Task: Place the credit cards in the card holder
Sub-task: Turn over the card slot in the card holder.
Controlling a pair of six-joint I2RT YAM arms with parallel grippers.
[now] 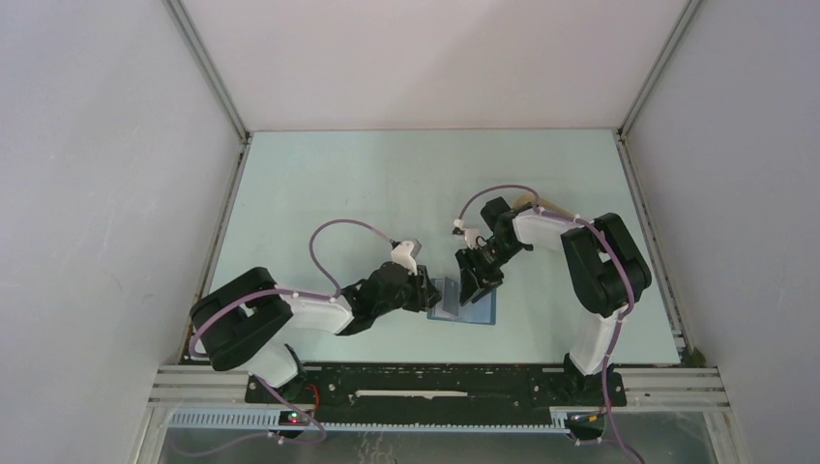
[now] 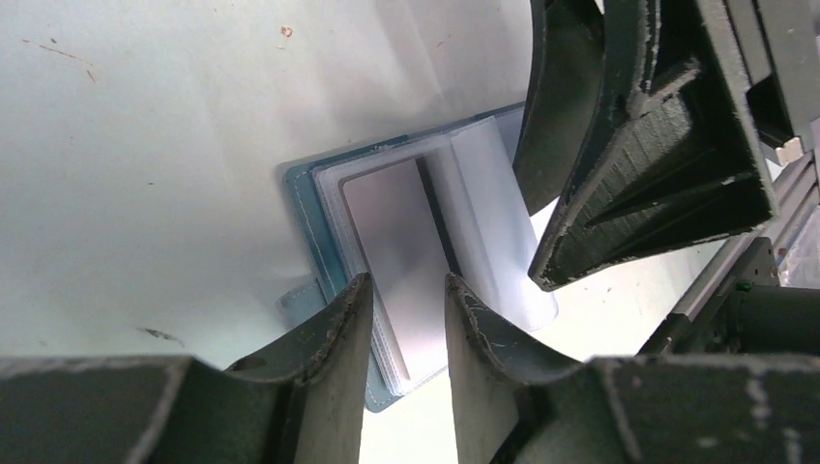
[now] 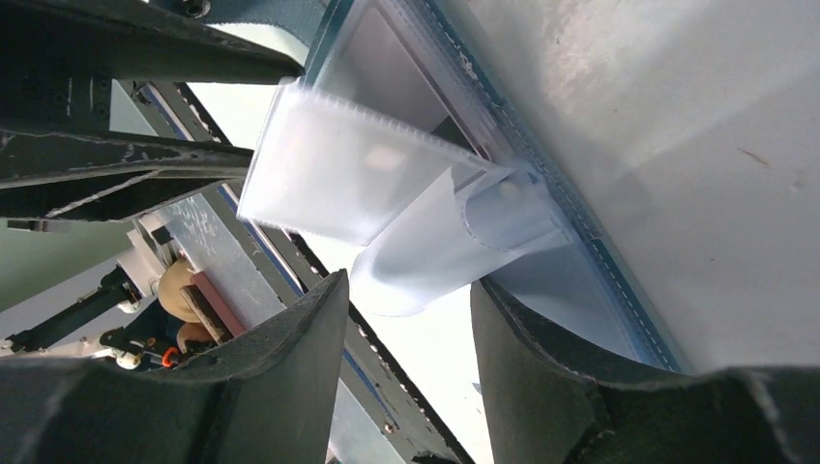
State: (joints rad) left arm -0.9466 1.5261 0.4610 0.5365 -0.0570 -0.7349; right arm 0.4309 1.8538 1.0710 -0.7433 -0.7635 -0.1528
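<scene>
Blue folding wallet (image 1: 465,309), the card holder: lies opened flat on the pale green table (image 1: 338,184), near the front edge, between the two grippers. Contents: a stack of clear plastic sleeves (image 3: 329,169) bound at the fold. One grey card (image 2: 392,242) sits inside a sleeve on the leaf under the left arm, pushed in nearly to full depth by the look of it. No loose cards can be made out in any view. Left gripper (image 2: 404,304): fingers part-spread, tips set over the near edge of the wallet on either side of the grey card, pinching nothing. Judged to be hovering over the leaf, not pressing on it. Right gripper (image 3: 408,290): fingers spread wide above the fold, a loose sleeve curling up between them unclamped; one fingertip touches that sleeve in the left wrist view. Judged purpose: lifting a sleeve clear to expose a slot. Beige tray (image 1: 546,201): back right, mostly hidden behind the right arm; contents not visible. Risk noted: the springy sleeves may flip back over an open slot.
</scene>
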